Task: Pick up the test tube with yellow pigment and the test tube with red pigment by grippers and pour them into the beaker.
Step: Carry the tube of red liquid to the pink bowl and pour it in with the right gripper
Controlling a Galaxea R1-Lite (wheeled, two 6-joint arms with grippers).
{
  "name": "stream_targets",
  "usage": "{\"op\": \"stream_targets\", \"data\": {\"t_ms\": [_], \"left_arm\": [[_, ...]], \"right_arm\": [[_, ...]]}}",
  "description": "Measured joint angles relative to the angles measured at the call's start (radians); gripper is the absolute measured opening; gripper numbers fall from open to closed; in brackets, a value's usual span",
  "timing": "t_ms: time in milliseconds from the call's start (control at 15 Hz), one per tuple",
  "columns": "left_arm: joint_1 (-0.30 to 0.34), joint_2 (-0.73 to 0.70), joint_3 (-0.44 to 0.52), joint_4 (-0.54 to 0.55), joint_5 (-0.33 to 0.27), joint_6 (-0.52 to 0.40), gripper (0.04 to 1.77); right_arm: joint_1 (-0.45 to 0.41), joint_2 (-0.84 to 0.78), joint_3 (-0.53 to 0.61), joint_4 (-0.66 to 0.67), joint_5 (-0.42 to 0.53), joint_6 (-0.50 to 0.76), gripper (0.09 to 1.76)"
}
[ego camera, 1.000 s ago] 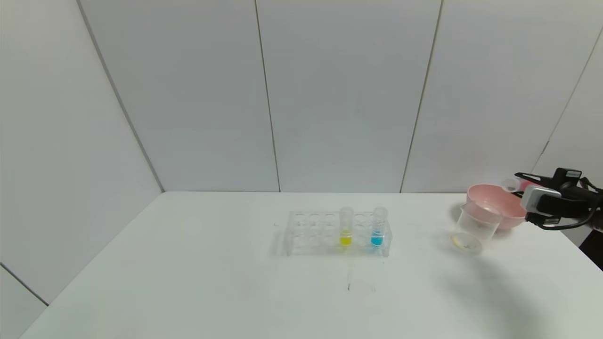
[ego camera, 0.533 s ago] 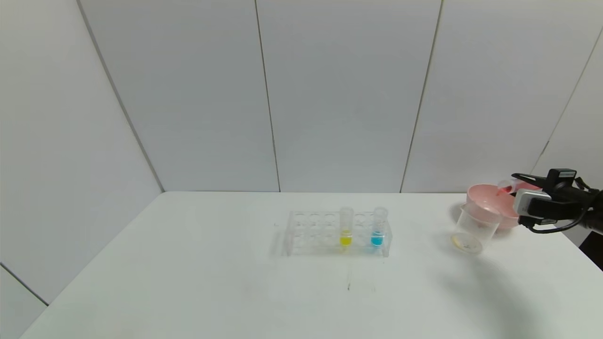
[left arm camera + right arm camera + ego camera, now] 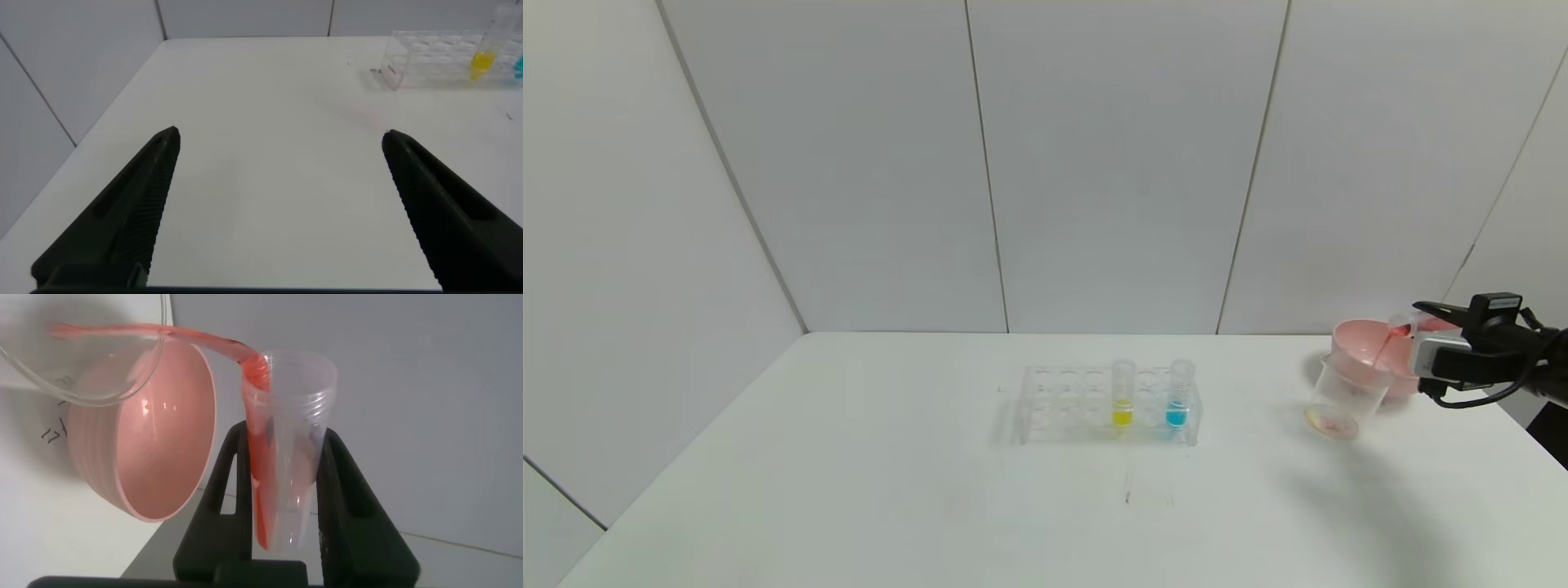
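Note:
My right gripper (image 3: pixel 1425 320) is shut on the test tube with red pigment (image 3: pixel 286 449) and holds it tipped on its side at the table's right end. A red stream runs from its mouth (image 3: pixel 1401 325) down into the clear beaker (image 3: pixel 1346 392), whose rim shows in the right wrist view (image 3: pixel 82 367). Red spots lie on the beaker's bottom. The test tube with yellow pigment (image 3: pixel 1123 393) stands upright in the clear rack (image 3: pixel 1068 404); it also shows in the left wrist view (image 3: pixel 485 51). My left gripper (image 3: pixel 278 143) is open and empty over the near left table.
A pink bowl (image 3: pixel 1376 353) stands right behind the beaker, under my right gripper; it fills much of the right wrist view (image 3: pixel 147 449). A tube with blue liquid (image 3: pixel 1178 393) stands in the rack to the right of the yellow one. Grey panel walls close the table's back and left.
My right gripper has tipped the red tube further over. The red liquid ran to the tube's mouth and now streams into the beaker. Red has appeared on the beaker's bottom.

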Motion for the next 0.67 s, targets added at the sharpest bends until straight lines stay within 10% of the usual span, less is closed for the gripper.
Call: {"op": "stream_targets", "data": {"t_ms": [667], "left_arm": [[0.000, 0.000, 0.000, 0.000, 0.000, 0.000, 1.76]], "right_arm": [[0.000, -0.003, -0.003, -0.004, -0.051, -0.121, 0.52]]}}
